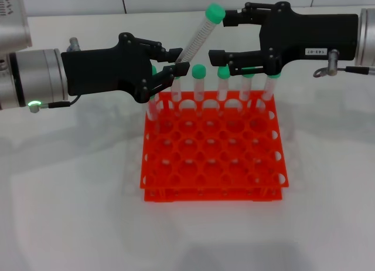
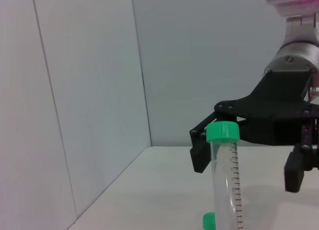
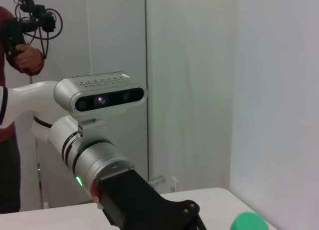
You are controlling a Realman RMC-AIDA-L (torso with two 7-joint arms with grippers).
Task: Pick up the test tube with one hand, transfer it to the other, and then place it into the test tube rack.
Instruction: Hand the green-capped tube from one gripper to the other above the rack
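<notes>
The test tube [image 1: 196, 39] is clear with a green cap and tilts up to the right above the rack's back row. My left gripper [image 1: 174, 66] is shut on its lower end. My right gripper [image 1: 219, 36], the one with the white label, is open, and its fingertips stand just beside the tube's capped upper part without closing on it. In the left wrist view the tube [image 2: 225, 180] stands in front of the open right gripper [image 2: 246, 165]. The red-orange test tube rack [image 1: 212, 165] sits on the table below both grippers. The right wrist view shows only the green cap [image 3: 249, 222] of the tube, along with my left arm and a person.
Several green-capped tubes [image 1: 199, 86] stand in the rack's back row, right under the grippers. The rack's front rows of holes hold nothing. A person [image 3: 20, 56] stands behind the left arm [image 3: 94, 155]. White table surface [image 1: 70, 212] surrounds the rack.
</notes>
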